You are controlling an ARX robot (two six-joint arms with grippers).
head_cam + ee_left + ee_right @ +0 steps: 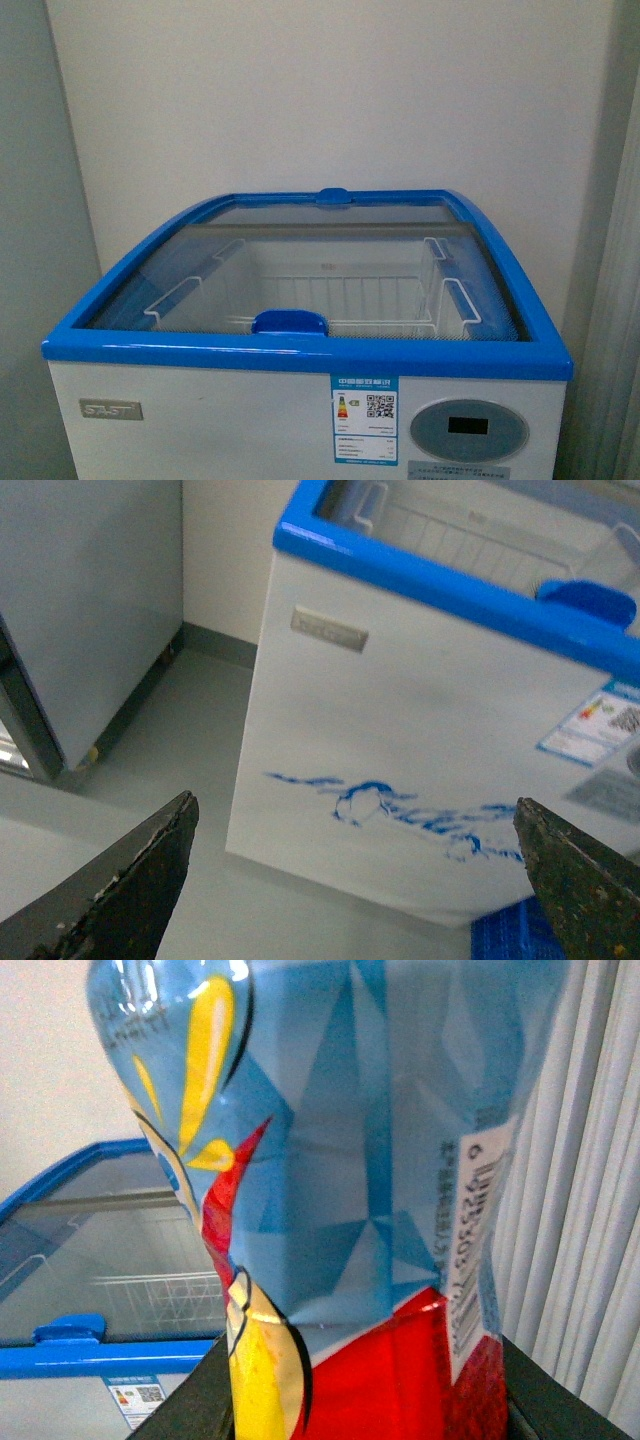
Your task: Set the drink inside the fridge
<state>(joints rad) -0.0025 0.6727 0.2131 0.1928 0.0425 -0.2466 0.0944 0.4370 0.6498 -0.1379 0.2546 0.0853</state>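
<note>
- The right tool (370,1400) is clamped on the drink (340,1160), held near the fridge (300,352) but outside it.
- The left tool (355,815), jaws wide apart and empty, faces the fridge's front.
- The glass top (330,260) appears shut; opening it and placing the drink remain.

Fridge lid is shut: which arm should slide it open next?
Left. The left pincer is open and empty, facing the fridge; the right pincer is clamped on the drink, so it cannot work the lid handle.

The fridge (220,420) is standing against the wall (330,90) at twelve o'clock, basket (340,295) sitting inside it, curtain (615,330) hanging at three o'clock.
</note>
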